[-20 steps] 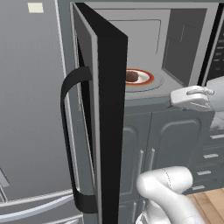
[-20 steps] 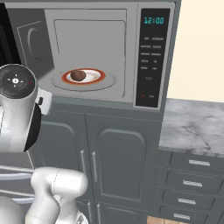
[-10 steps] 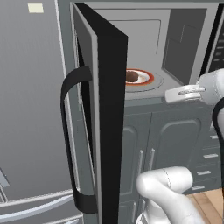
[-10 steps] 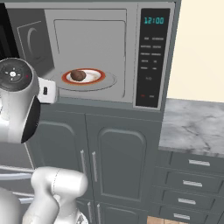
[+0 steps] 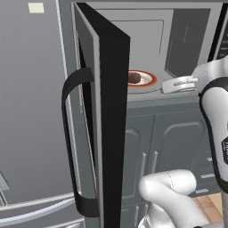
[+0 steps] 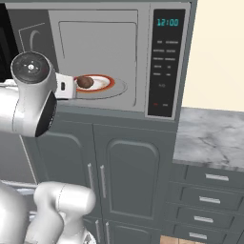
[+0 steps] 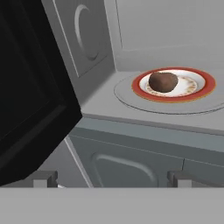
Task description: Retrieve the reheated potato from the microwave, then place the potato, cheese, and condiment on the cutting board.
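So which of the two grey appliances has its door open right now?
The built-in grey microwave: its black glass door is swung out. The tall grey fridge beside it is closed.

The microwave (image 6: 119,57) is showing "12:00" in cyan digits on the clock display (image 6: 167,22) at the top of its dark button panel (image 6: 165,62). The small markings on the buttons below are too faint to read.

Kitchen: built-in microwave (image 6: 162,62), cabinets (image 6: 126,176)
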{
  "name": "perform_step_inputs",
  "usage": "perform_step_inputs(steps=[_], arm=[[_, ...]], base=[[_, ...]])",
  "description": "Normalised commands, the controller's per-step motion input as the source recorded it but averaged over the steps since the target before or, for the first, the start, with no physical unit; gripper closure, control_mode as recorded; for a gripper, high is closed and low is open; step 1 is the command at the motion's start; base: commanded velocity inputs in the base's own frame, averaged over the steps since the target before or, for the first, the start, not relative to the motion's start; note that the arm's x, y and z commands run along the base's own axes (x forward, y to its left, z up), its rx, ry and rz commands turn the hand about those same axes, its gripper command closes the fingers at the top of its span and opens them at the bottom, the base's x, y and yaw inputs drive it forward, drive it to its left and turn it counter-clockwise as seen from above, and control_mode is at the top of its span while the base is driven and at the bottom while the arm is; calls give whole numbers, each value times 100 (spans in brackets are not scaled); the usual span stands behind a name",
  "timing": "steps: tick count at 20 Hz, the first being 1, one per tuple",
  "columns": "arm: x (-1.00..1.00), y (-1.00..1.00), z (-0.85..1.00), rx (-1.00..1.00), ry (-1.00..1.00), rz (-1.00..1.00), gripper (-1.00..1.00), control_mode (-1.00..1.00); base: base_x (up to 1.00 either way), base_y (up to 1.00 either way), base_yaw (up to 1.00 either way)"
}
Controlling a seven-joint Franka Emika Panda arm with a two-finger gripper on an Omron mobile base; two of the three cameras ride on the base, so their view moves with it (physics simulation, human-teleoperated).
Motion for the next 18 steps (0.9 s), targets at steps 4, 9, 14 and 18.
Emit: perform_step_inputs(steps=[4, 9, 14, 18], arm=[[48, -11, 2, 0, 0, 0, -100, -100], [52, -8, -1, 0, 0, 0, -100, -100], [51, 0, -7, 0, -1, 0, -100, -100], [45, 0, -9, 0, 0, 0, -100, -100]], base=[[0, 0, 0], [0, 0, 0], [0, 0, 0], [0, 0, 0]])
